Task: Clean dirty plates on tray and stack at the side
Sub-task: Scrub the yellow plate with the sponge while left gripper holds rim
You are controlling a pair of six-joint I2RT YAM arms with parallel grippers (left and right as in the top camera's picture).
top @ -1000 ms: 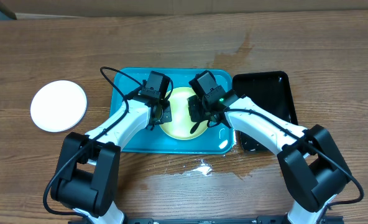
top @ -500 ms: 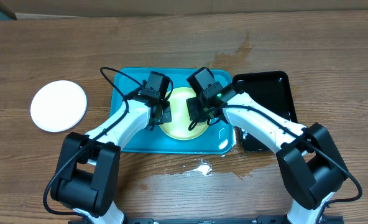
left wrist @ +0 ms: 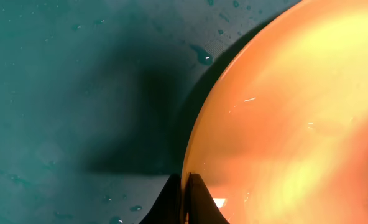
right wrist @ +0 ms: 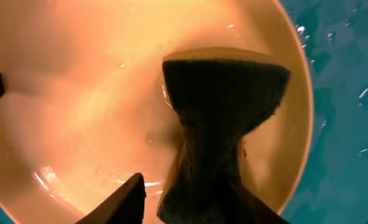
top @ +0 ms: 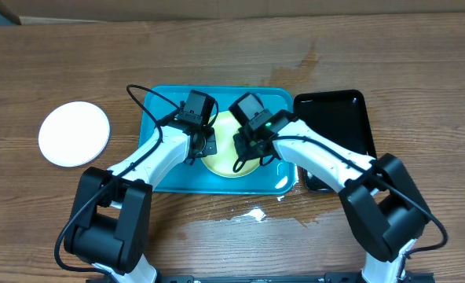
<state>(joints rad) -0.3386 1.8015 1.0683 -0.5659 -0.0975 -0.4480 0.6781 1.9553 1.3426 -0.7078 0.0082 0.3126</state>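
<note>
Your left tool point(left wrist: 185, 198) pinches the yellow-green plate point(left wrist: 296, 112) at its 9 o'clock rim. Your right tool point(right wrist: 193, 190) is closing on a dark sponge point(right wrist: 224, 106), pressed onto it.

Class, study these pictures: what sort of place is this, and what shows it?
Probably a robot test bench, not a kitchen: two robot arms at a wooden table, a turquoise tray holding a yellow-green plate, and a dark sponge on it.
</note>
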